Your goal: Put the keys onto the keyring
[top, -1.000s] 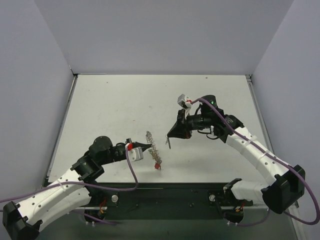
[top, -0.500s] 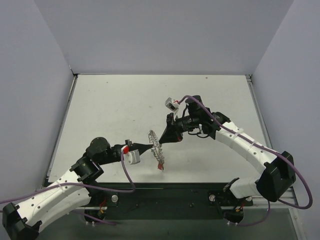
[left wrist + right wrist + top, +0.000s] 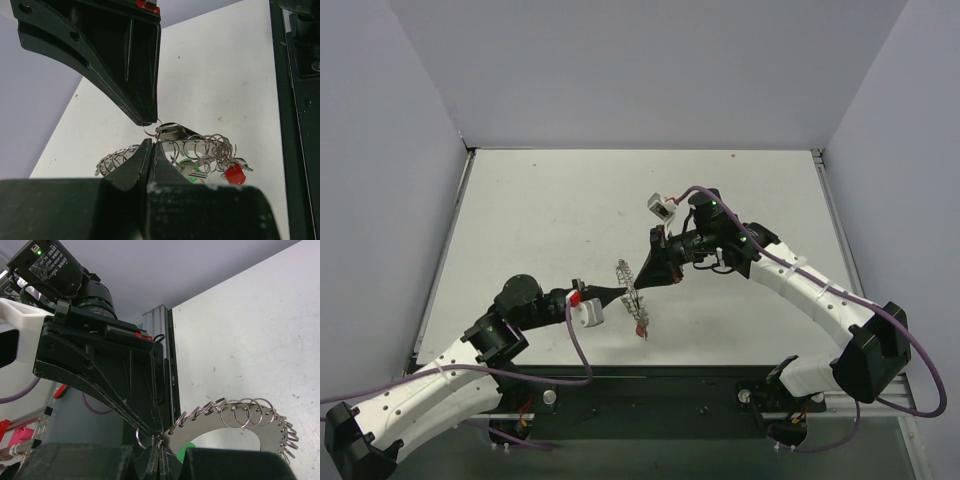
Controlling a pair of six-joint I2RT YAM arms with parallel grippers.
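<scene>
White table (image 3: 540, 220): I see right gripper (image 3: 642, 284) now across at keyring (image 3: 626, 276), pinched shut; left gripper (image 3: 617, 293) still clamps keyring.

Lab robot cell: bare white tabletop (image 3: 540, 210) boxed in by plain pale grey wall panels (image 3: 650, 70), white-and-black robot arms (image 3: 800, 285) bolted at near edge.

Keyring (image 3: 628, 281) above table (image 3: 540, 220) centre, between left fingers (image 3: 608, 294) and right fingers (image 3: 658, 268); keys (image 3: 640, 329) at its near end.
</scene>
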